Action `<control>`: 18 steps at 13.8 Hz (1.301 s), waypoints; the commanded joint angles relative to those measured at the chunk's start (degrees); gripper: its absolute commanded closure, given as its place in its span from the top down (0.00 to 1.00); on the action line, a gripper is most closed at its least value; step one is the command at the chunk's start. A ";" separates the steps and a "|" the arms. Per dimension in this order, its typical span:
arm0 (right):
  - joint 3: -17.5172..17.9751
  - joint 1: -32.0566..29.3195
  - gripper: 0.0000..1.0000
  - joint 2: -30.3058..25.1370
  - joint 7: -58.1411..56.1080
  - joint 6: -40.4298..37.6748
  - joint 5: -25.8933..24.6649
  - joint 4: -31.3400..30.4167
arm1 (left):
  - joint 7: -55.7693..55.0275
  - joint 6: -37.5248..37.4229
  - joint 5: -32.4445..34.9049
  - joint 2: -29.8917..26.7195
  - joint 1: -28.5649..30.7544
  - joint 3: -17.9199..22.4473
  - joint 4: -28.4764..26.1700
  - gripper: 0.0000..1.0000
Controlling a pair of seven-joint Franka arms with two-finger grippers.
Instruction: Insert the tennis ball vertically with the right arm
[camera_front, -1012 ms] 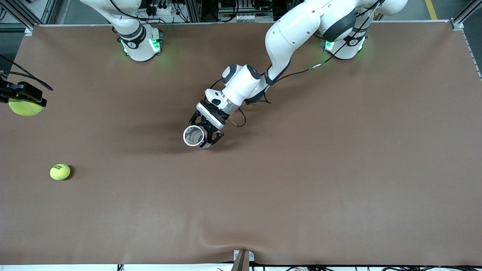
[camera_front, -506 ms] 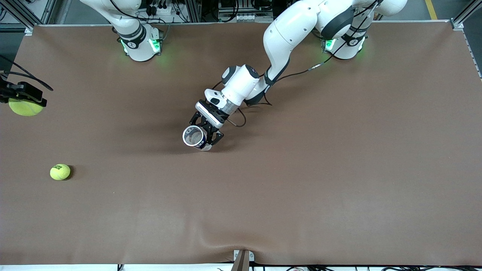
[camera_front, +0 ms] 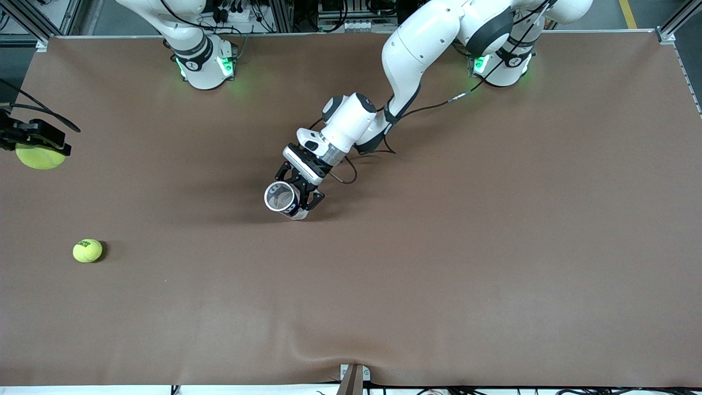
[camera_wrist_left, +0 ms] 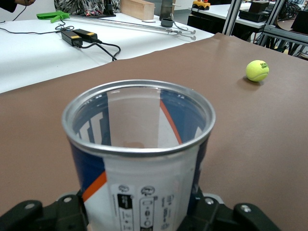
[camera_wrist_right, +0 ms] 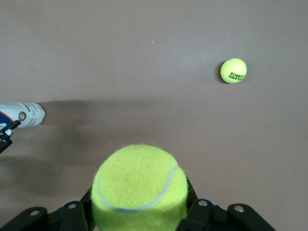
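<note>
My left gripper is shut on a clear tennis ball can with a blue, white and orange label, held over the middle of the table with its open mouth tilted up. The can fills the left wrist view and looks empty. My right gripper is shut on a yellow tennis ball, up in the air at the right arm's end of the table. That ball fills the right wrist view, which also shows the can farther off.
A second tennis ball lies on the brown table at the right arm's end, nearer the front camera. It also shows in the left wrist view and the right wrist view.
My left gripper has held the can still. My right gripper with its ball has barely moved.
</note>
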 commanded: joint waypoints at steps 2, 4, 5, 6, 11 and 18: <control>-0.11 6.26 0.24 1.35 11.00 1.91 1.55 1.39 | -1.95 0.66 -0.68 0.38 -0.89 0.78 1.15 0.75; -0.11 10.83 0.24 3.36 17.42 6.04 1.73 1.12 | -2.04 0.66 -0.68 0.38 -0.89 0.78 1.15 0.75; -0.11 12.59 0.24 4.76 20.49 8.23 1.73 1.12 | -2.04 0.66 -0.68 0.38 -0.89 0.78 1.15 0.75; -0.19 14.44 0.24 6.00 22.96 10.08 1.64 1.12 | -2.04 0.66 -0.68 0.38 -0.89 0.78 1.15 0.75; -0.19 21.21 0.23 13.46 34.74 20.01 1.64 0.24 | -2.04 0.66 -0.68 0.47 -0.89 0.78 1.15 0.75; -0.19 29.21 0.22 18.57 44.17 23.81 1.55 -0.90 | -2.04 0.66 -0.68 0.47 -0.89 0.78 1.15 0.76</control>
